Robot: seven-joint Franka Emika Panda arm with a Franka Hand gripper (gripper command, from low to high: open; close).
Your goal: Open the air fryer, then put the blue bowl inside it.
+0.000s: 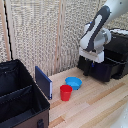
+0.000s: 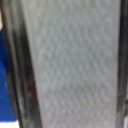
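The black air fryer stands at the exterior view's right, its drawer sticking out in front of the body. My gripper hangs against the drawer's front face, where the air fryer handle is. The wrist view is a blur: a broad grey surface between dark bands, with a blue patch at one edge. Whether the fingers hold anything cannot be made out. The blue bowl sits on the wooden table, apart from the gripper and toward the exterior view's left.
A red cup stands just in front of the bowl. A blue flat panel leans against a large open black fabric case at the exterior view's left. A slatted screen closes the back.
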